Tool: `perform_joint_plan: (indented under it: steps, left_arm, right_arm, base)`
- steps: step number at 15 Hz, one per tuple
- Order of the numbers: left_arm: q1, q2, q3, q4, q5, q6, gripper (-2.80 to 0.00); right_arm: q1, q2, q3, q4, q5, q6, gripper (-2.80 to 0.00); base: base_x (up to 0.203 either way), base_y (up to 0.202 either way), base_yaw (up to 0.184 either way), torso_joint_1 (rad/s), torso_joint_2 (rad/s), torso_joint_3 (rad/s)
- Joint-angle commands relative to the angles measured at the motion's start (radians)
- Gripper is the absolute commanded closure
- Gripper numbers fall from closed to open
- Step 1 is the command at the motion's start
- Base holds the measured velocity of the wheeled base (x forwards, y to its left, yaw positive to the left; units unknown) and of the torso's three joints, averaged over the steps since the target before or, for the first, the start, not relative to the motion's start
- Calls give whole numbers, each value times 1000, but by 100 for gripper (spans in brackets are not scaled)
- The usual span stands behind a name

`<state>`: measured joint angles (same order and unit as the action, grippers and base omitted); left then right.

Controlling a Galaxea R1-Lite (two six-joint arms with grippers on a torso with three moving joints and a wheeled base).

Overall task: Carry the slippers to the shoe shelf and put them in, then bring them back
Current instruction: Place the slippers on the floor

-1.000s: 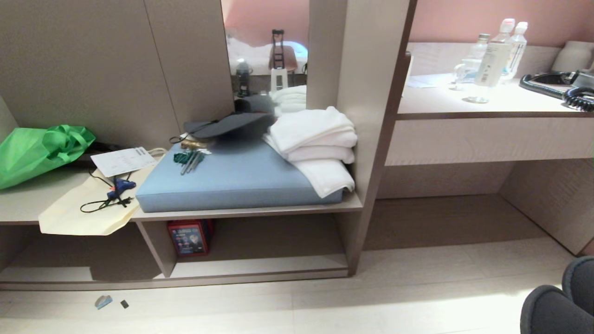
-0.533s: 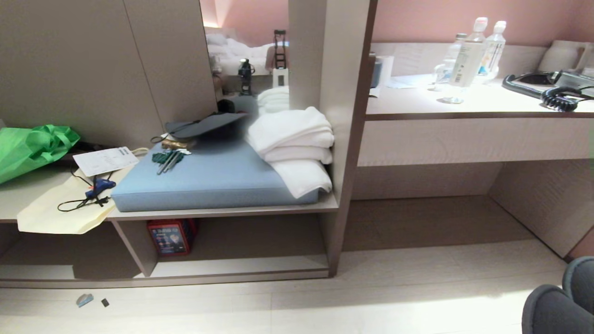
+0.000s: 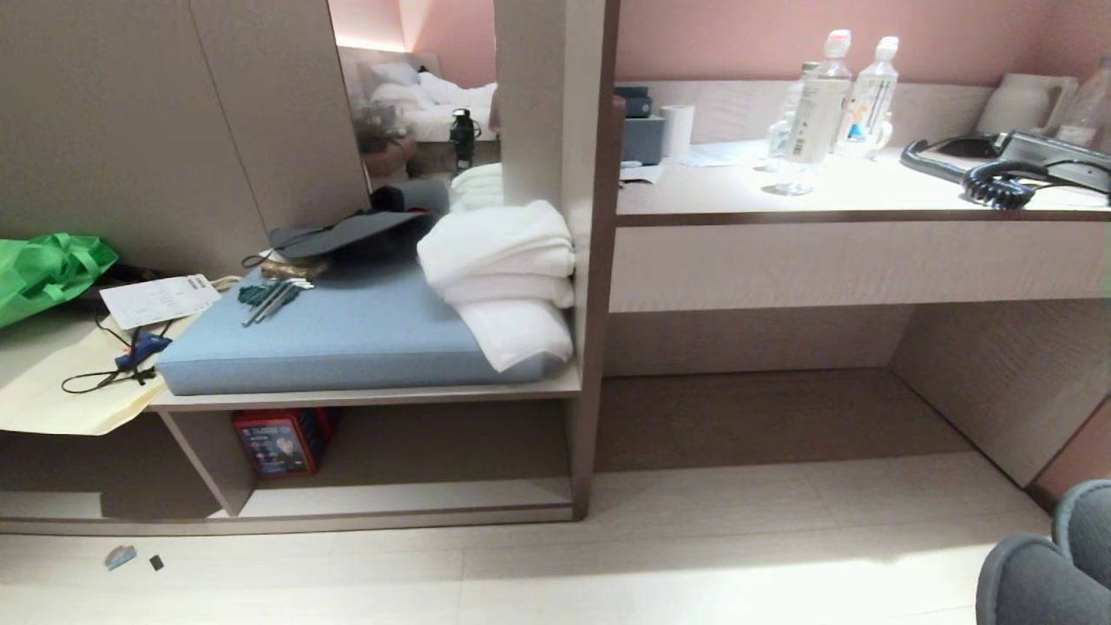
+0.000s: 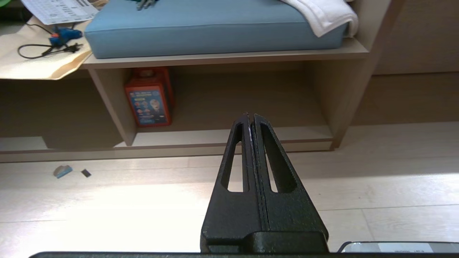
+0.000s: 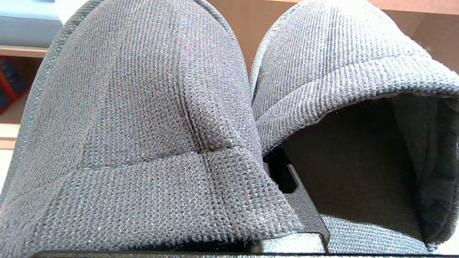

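A hotel room, by the look of it. Built-in wood-grain furniture joins a padded blue bench seat point(image 3: 347, 334) stacked with folded white towels point(image 3: 503, 278) to a worktop point(image 3: 868, 195) carrying bottled water point(image 3: 811, 108), a corded telephone point(image 3: 1007, 169) and a kettle point(image 3: 1024, 104). A mirror point(image 3: 408, 87) reflects a made bed; the walls are pink.

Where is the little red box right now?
The small red box stands in the low shoe shelf, beside its upright panel, under the blue cushion.
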<state>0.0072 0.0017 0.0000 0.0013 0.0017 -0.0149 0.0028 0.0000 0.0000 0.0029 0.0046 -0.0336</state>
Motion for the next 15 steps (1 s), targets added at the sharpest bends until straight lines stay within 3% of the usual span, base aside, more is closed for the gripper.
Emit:
perform_joint_plan:
  steps: [1, 15]
  left_arm:
    - [0, 0, 0, 0, 0, 0, 0]
    - [0, 0, 0, 0, 0, 0, 0]
  right_arm:
    - [0, 2, 2, 0, 2, -9, 0]
    - [0, 2, 1, 0, 2, -19, 0]
  base:
    - [0, -200, 2, -1, 5, 7]
    - [0, -195, 2, 2, 3, 3]
